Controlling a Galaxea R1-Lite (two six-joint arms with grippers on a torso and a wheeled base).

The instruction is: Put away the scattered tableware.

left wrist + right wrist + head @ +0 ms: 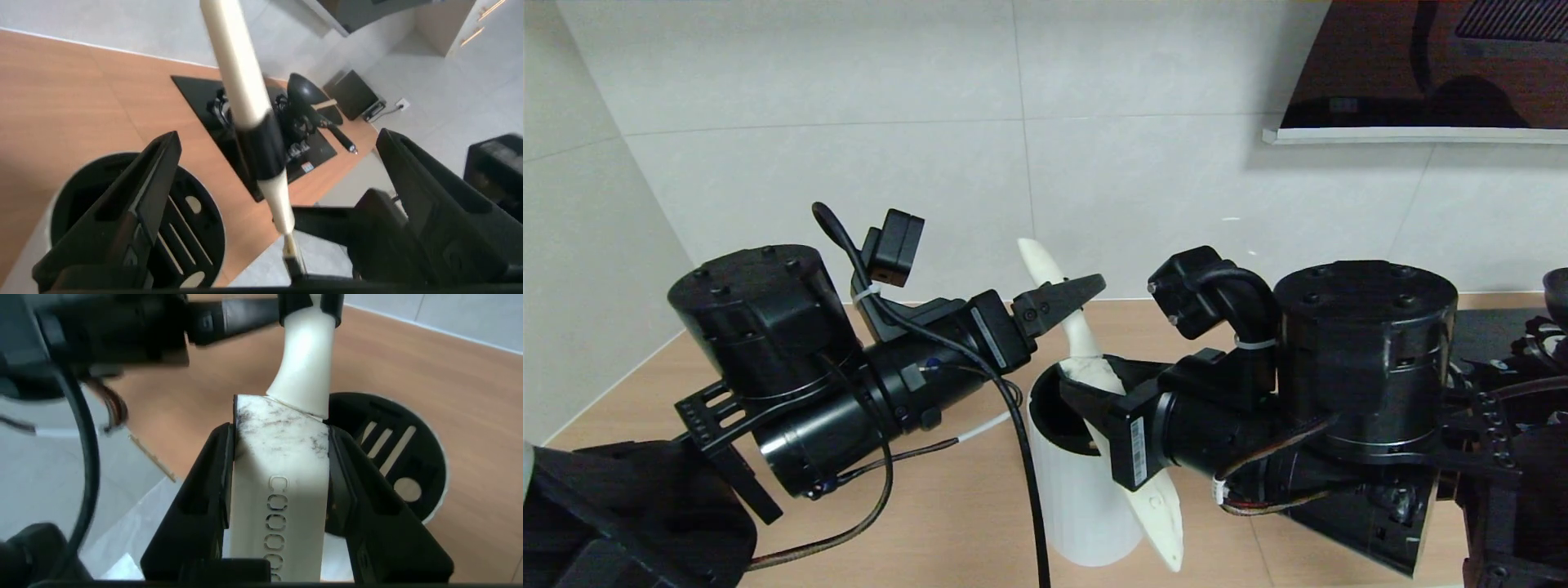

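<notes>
A long white spatula hangs tilted over a white cylindrical utensil holder on the wooden counter. My right gripper is shut on the spatula's wide middle part, right above the holder's dark slotted opening. My left gripper is higher up, at the thin handle. Its fingers stand wide apart with the handle between them, so it is open. The holder's mouth lies just below.
A black cooktop with a dark pan sits on the counter to the right, close to the right arm. A tiled wall rises behind, with a dark hood at the upper right. Bare counter lies to the left.
</notes>
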